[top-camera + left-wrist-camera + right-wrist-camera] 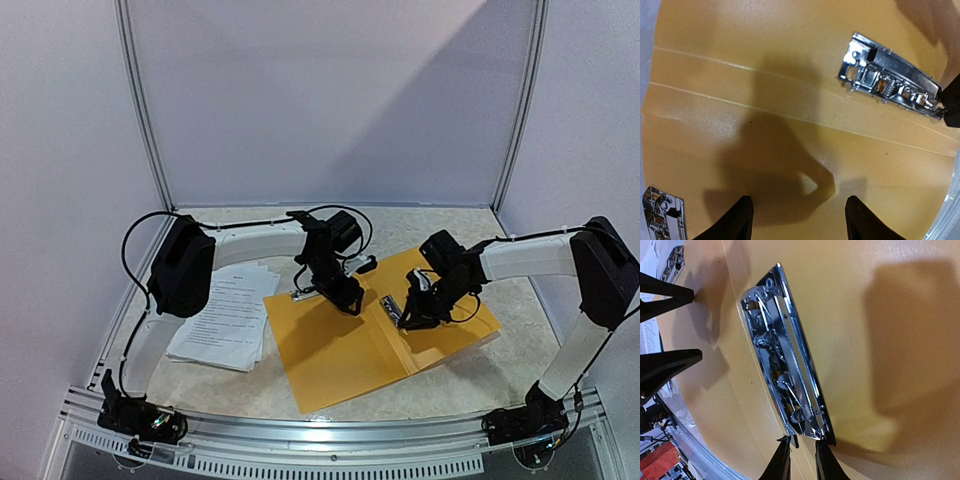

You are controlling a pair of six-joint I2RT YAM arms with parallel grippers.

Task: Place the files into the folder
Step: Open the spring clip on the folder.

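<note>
The orange-yellow folder [340, 360] lies open and flat in the middle of the table. The files [225, 315], a loose stack of printed white sheets, lie to its left, outside it. My left gripper [345, 295] hangs open just above the folder's left half [790, 100], with nothing between its fingers [737, 222]. On the right half a metal clip [785, 360] is fixed beside the fold. My right gripper [802, 445] has its narrow jaws slightly open at the near end of that clip [390, 305].
A second metal clip piece [662, 215] sits at the folder's far left edge, close to the left gripper. The table's metal front rail [330, 430] runs along the near side. White flat walls [330, 100] close in the back and both sides.
</note>
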